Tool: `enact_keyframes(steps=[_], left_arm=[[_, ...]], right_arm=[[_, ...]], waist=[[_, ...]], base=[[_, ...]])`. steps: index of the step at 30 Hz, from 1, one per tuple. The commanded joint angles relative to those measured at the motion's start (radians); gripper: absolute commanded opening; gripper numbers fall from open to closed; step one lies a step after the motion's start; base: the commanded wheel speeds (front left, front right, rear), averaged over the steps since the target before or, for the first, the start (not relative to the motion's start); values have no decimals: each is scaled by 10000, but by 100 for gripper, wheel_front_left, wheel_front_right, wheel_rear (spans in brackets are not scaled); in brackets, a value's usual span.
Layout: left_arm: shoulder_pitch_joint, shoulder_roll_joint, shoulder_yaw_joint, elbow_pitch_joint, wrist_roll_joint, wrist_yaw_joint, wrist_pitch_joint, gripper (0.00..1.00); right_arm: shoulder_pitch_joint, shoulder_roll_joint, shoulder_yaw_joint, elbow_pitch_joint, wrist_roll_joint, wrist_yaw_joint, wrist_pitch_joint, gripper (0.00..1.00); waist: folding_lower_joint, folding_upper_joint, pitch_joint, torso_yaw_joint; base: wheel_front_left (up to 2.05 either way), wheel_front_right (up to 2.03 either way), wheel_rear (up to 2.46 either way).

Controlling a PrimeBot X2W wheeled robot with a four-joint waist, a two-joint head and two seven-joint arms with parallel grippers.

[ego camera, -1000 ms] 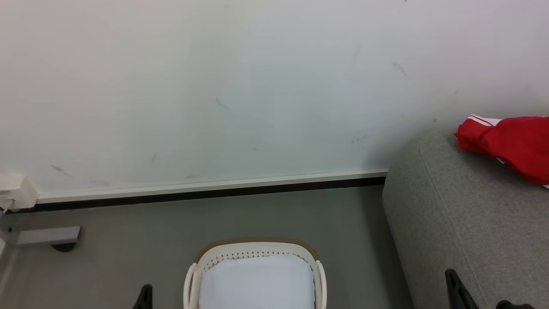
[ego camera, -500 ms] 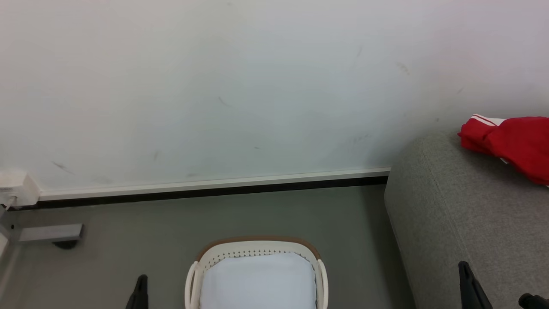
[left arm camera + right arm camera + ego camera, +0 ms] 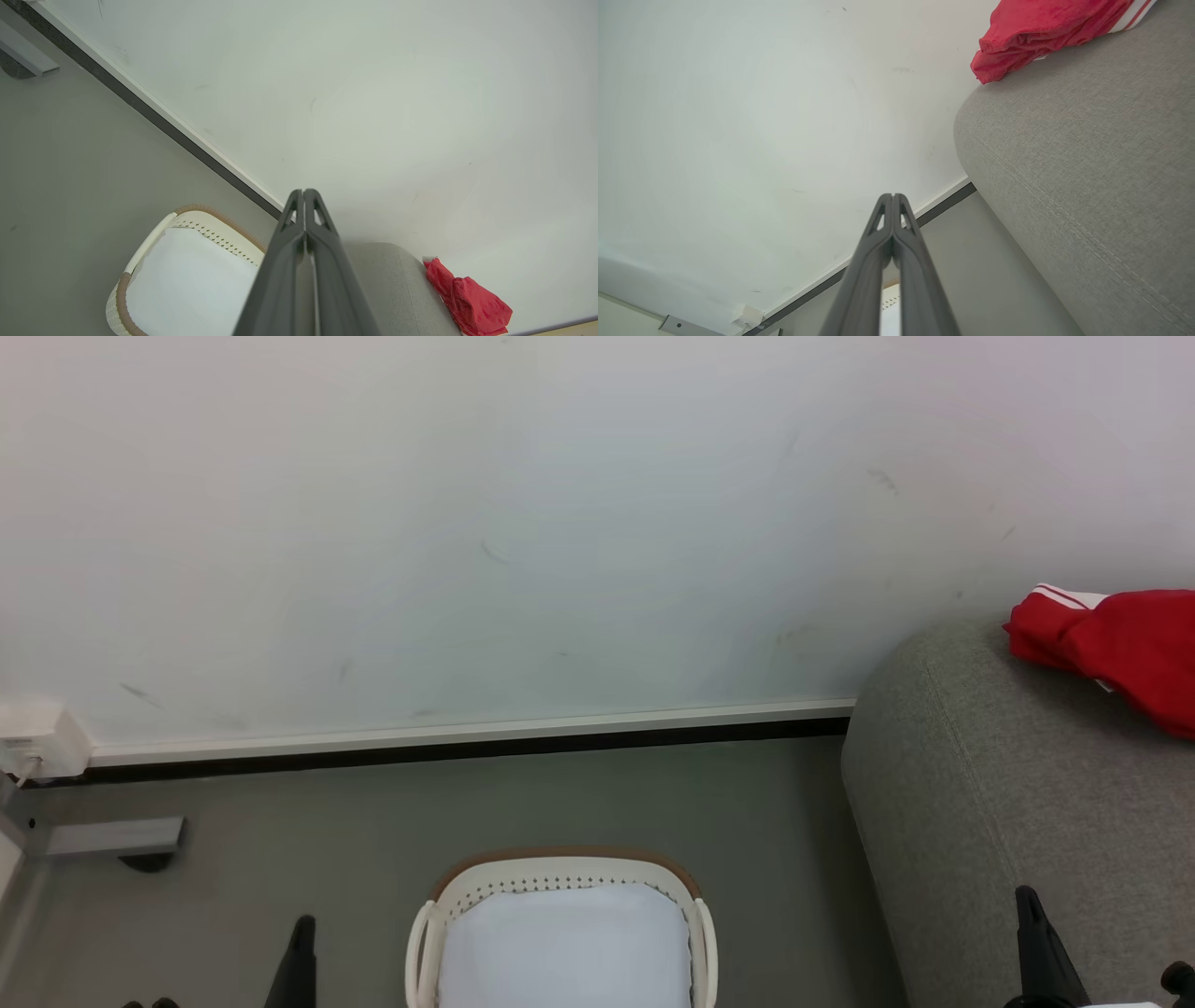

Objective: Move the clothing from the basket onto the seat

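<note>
The red clothing (image 3: 1111, 649) lies crumpled on top of the grey sofa (image 3: 980, 821), at the sofa's rounded end and close to the wall (image 3: 560, 523). The bundle's long axis slants across the sofa top. A white-striped edge points toward the wall, and the bulk runs away from it until the head view's right border cuts it off.

The white laundry basket (image 3: 560, 870) stands on the floor (image 3: 373, 821) beside the sofa's end, apart from it. The brown part of its rim faces the wall, and a pale lining (image 3: 560, 943) lies inside.

The right pincer (image 3: 1027, 896) hangs in front of the sofa's side face, fingers pressed together on nothing. The left pincer (image 3: 303, 924), likewise closed and empty, hangs over the floor beyond the basket from the sofa.

A skirting board (image 3: 467, 739) runs along the wall to the sofa's end.
</note>
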State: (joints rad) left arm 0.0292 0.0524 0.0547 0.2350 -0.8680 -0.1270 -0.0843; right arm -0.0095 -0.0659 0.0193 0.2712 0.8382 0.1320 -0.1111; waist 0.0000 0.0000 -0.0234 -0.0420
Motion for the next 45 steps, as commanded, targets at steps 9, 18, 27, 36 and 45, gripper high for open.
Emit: enact_keyframes(steps=[9,18,27,36,45], left_arm=[[-407,45,145,-69,-1377,-27,354,0],[-582,38,223,-45,-2332,-32,620,0],[-736,31,287,-21,-3273,-36,864,0],[-881,24,355,2,-4070,-41,1101,0],[-987,16,415,23,-4757,-45,1285,0]], right_arm=[[-385,-119,-186,-172,1461,-10,318,0],[-467,-134,-306,-192,2526,-12,584,0],[-585,-140,-428,-220,3507,-13,827,0],[-657,-139,-536,-244,4409,-14,1056,0],[-750,-134,-640,-261,5158,-16,1254,0]], waist=[[0,0,31,50],[0,0,60,95],[0,0,89,141],[0,0,118,187],[0,0,144,227]], base=[[0,0,0],[0,0,0],[0,0,0],[0,0,0],[0,0,0]])
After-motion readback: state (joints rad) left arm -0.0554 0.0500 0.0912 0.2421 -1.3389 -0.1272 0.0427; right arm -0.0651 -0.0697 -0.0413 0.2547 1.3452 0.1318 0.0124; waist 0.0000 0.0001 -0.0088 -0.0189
